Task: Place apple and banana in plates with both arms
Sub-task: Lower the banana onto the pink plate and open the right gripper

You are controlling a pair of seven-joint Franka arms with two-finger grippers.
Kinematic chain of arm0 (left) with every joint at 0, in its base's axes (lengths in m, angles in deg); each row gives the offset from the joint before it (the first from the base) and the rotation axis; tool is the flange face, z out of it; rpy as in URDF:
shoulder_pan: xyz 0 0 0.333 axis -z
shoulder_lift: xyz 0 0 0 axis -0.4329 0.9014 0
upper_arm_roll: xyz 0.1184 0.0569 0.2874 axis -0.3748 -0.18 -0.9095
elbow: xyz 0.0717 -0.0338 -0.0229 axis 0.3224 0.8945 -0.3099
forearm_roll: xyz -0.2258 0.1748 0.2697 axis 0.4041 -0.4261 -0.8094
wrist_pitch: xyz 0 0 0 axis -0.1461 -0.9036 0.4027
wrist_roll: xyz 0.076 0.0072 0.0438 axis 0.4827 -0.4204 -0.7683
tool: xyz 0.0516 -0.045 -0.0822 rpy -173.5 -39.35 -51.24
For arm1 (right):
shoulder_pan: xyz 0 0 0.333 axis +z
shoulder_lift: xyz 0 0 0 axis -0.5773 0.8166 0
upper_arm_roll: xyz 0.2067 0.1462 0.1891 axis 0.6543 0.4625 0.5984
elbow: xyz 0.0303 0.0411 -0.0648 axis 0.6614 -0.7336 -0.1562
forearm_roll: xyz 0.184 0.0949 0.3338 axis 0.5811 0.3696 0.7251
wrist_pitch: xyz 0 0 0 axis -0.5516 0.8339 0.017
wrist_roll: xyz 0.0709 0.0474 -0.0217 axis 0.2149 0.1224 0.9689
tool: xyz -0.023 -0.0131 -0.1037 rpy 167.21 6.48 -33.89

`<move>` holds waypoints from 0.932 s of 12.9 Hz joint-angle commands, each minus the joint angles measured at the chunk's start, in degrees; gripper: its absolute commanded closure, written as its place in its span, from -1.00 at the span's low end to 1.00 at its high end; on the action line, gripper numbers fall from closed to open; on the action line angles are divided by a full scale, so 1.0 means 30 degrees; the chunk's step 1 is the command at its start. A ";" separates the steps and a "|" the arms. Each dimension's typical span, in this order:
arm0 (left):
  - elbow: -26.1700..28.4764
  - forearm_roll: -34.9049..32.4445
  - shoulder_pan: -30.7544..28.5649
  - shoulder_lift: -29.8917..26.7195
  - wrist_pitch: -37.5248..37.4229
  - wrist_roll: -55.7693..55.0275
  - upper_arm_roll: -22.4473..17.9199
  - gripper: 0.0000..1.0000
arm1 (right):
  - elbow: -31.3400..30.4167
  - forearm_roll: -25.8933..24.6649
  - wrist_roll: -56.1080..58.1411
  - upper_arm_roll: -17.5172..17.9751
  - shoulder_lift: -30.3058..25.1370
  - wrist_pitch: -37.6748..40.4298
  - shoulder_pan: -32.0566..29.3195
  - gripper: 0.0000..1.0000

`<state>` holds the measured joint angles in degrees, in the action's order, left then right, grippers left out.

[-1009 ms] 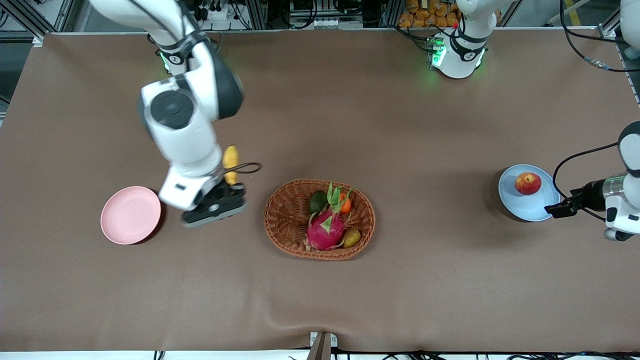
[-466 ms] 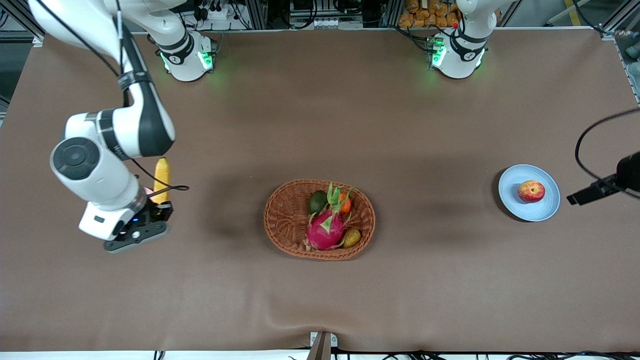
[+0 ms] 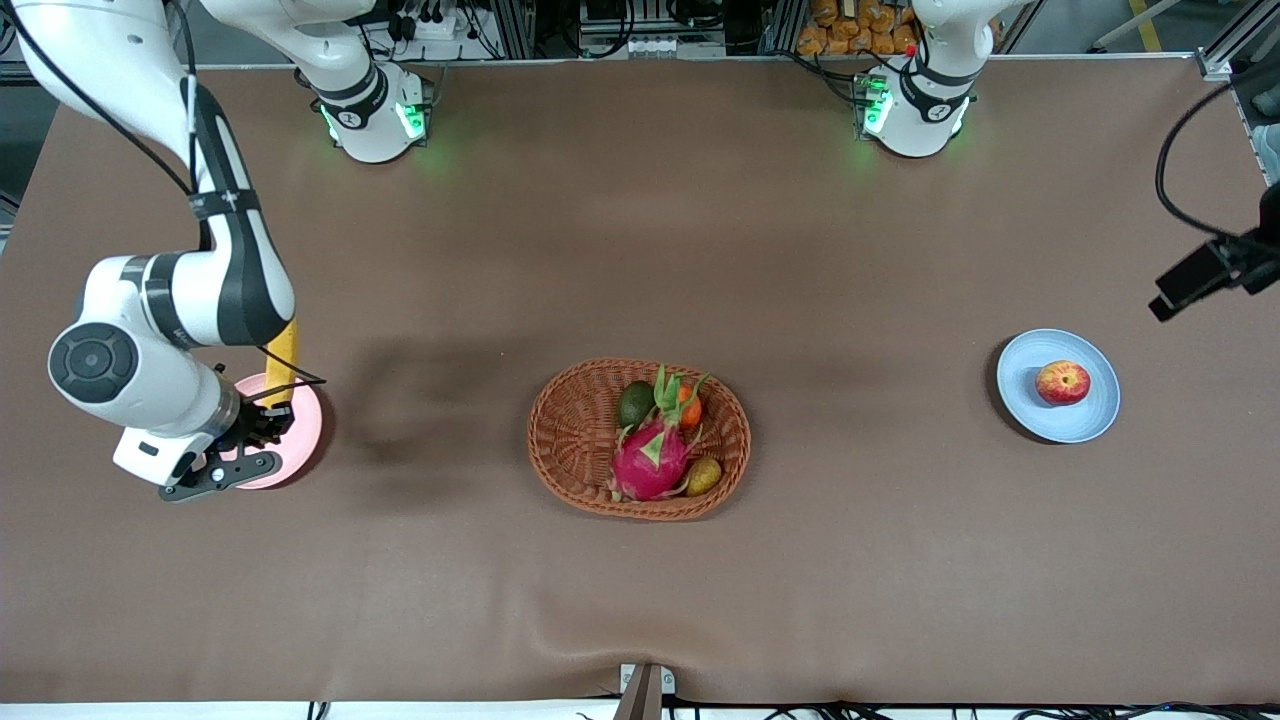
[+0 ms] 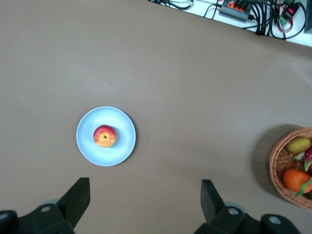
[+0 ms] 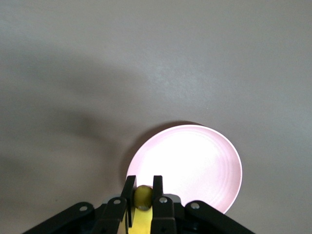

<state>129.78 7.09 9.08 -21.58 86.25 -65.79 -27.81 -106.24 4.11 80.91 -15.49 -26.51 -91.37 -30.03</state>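
My right gripper (image 3: 262,425) is shut on the yellow banana (image 3: 281,362) and holds it over the pale pink plate (image 3: 308,432) at the right arm's end of the table. In the right wrist view the banana's end (image 5: 143,196) sits pinched between the fingers, over the pink plate's (image 5: 195,158) edge. The red-and-yellow apple (image 3: 1062,382) lies on the light blue plate (image 3: 1095,418) at the left arm's end. My left gripper (image 3: 1192,282) is open and empty, high up, apart from that plate. The left wrist view shows the apple (image 4: 104,135) on the blue plate (image 4: 123,152) far below the open gripper (image 4: 145,199).
An oval brown wicker basket (image 3: 560,440) stands mid-table with a magenta dragon fruit (image 3: 650,462), an orange fruit, an avocado and a small pear-like fruit. Its rim shows in the left wrist view (image 4: 274,163). The arm bases stand along the table's edge farthest from the front camera.
My right arm has carried the banana from beside the basket over to the pink plate. My left gripper has drawn up and away from the blue plate; the apple stays on it.
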 commanded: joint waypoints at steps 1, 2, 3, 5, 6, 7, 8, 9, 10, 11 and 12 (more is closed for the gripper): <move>0.0419 0.0222 0.5475 -0.0733 -0.0738 0.0660 -0.5686 -1.00 | 0.0018 -0.0170 0.1136 0.0391 0.0900 -0.1393 -0.1094 1.00; 0.0506 0.0368 0.6424 -0.0763 -0.0827 0.1386 -0.6811 -1.00 | 0.0048 -0.0141 0.1723 0.0420 0.1193 -0.1863 -0.1416 1.00; 0.0681 0.0485 0.6491 -0.0792 -0.0828 0.2060 -0.7112 -1.00 | 0.0048 -0.0140 0.1932 0.0421 0.1370 -0.2042 -0.1594 1.00; 0.1353 0.0515 0.6405 -0.1346 -0.0828 0.2126 -0.7086 -1.00 | 0.0193 -0.0140 0.2660 0.0450 0.1896 -0.2247 -0.2236 0.77; 0.1386 0.0515 0.6346 -0.1349 -0.0828 0.2184 -0.7086 -1.00 | 0.0282 -0.0111 0.3740 0.0450 0.2044 -0.2307 -0.2414 -0.18; 0.1473 0.0515 0.6346 -0.1349 -0.0828 0.2242 -0.7086 -1.00 | 0.0340 0.0121 0.3808 0.0450 0.1987 -0.2249 -0.2358 -0.99; 0.1503 0.0544 0.6346 -0.1349 -0.0857 0.2272 -0.7086 -1.00 | 0.0457 0.0500 0.3838 0.0450 0.1726 -0.2104 -0.2154 -1.00; 0.1590 0.0545 0.6346 -0.1378 -0.0858 0.2417 -0.7057 -1.00 | 0.0835 0.0504 0.3867 0.0508 0.1288 -0.1957 -0.1978 -1.00; 0.1765 0.0748 0.6375 -0.1378 -0.0858 0.2970 -0.7057 -1.00 | 0.1245 0.0504 0.3868 0.0537 0.0733 -0.1289 -0.1715 -1.00; 0.1825 0.0837 0.6346 -0.1378 -0.0887 0.3410 -0.7086 -1.00 | 0.1887 0.0504 0.3868 0.0538 0.0176 -0.0325 -0.1452 -1.00; 0.1796 0.0838 0.6346 -0.1378 -0.1322 0.3560 -0.7086 -1.00 | 0.2590 0.0533 0.3868 0.0567 -0.0323 0.0961 -0.1333 -1.00</move>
<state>133.60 8.68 27.94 -24.07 83.69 -57.13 -48.68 -100.79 4.54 91.01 -13.97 -23.56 -94.18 -34.73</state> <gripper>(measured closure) 0.000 0.203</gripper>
